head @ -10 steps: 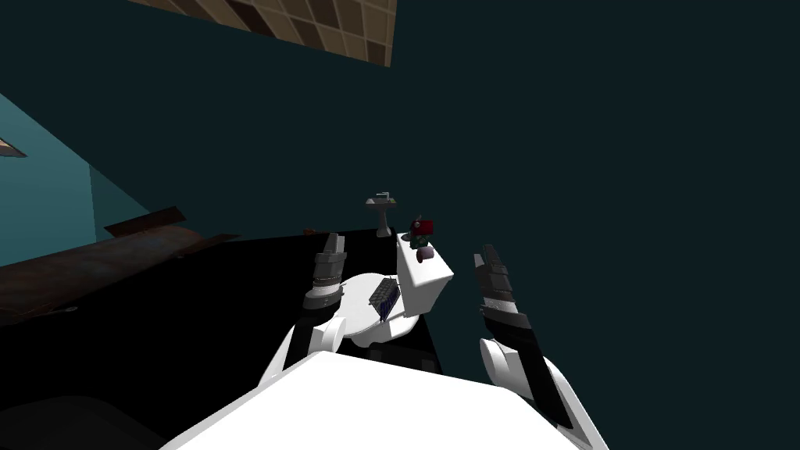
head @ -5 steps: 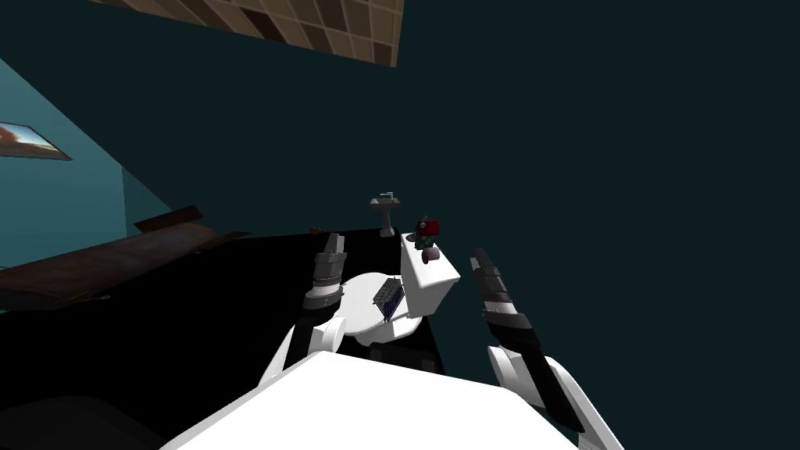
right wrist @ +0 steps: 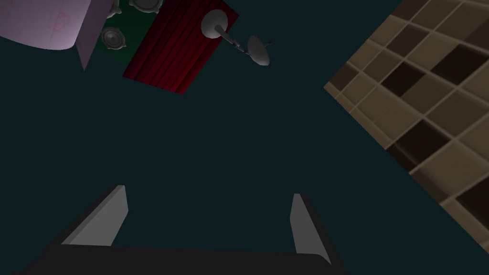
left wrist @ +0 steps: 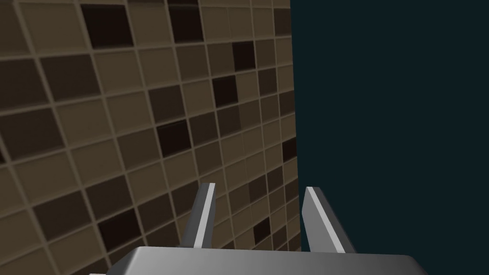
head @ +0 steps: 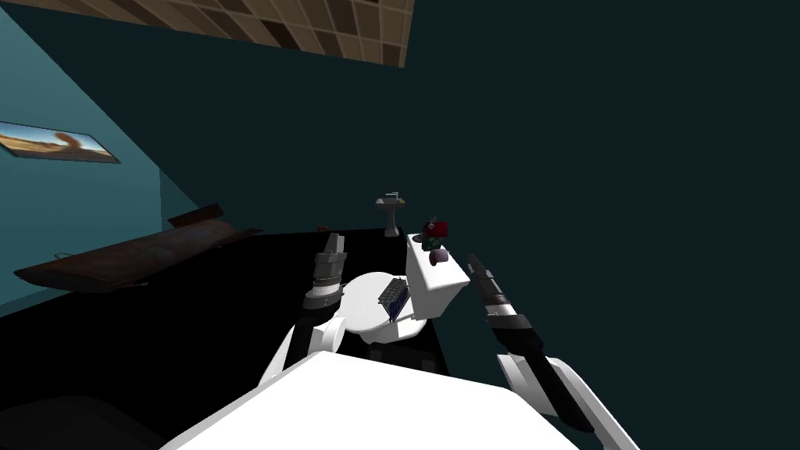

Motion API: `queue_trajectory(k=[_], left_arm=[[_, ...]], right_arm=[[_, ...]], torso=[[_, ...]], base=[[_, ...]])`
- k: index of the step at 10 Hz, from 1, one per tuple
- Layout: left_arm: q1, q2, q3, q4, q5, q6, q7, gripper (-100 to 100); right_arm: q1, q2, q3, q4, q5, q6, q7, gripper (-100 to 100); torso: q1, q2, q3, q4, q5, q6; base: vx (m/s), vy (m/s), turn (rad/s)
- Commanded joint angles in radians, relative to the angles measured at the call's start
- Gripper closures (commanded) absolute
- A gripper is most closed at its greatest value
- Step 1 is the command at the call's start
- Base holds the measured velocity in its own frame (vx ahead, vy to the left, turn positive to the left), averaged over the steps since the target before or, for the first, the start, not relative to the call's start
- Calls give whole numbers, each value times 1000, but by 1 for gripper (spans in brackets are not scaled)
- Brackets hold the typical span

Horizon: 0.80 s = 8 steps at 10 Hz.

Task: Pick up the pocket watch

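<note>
Pocket watch (right wrist: 235, 41): small grey piece, two discs joined by a thin stem, as I read it; it lies at the edge of the red box (right wrist: 179, 45) on top of the toilet tank (head: 433, 277)
Right claw (right wrist: 207, 215): fingers spread wide with nothing between them; it faces a dark wall, well apart from the watch
Left claw (left wrist: 260, 219): fingers apart by a narrower gap, gripping nothing; my head view puts it beside the toilet bowl (head: 367, 301)
Tank top: green item (right wrist: 131, 33) and pale mauve item (right wrist: 43, 24), close by the red box
Bowl lid: dark ridged object (head: 393, 295)
Far side: pedestal sink (head: 391, 209)
</note>
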Motion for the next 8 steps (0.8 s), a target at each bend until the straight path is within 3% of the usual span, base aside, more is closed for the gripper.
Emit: queue_trajectory(k=[1,8], left_arm=[[0,0,0,0,0,0,0,0],[0,0,0,0,0,0,0,0]], right_arm=[[11,-50,0,7,9,22,-6,-100],[38,-266,10,49,50,112,-20,-100]], torso=[[0,0,0,0,0,0],[-1,0,0,0,0,0]], base=[[4,57,107],[6,50,89]])
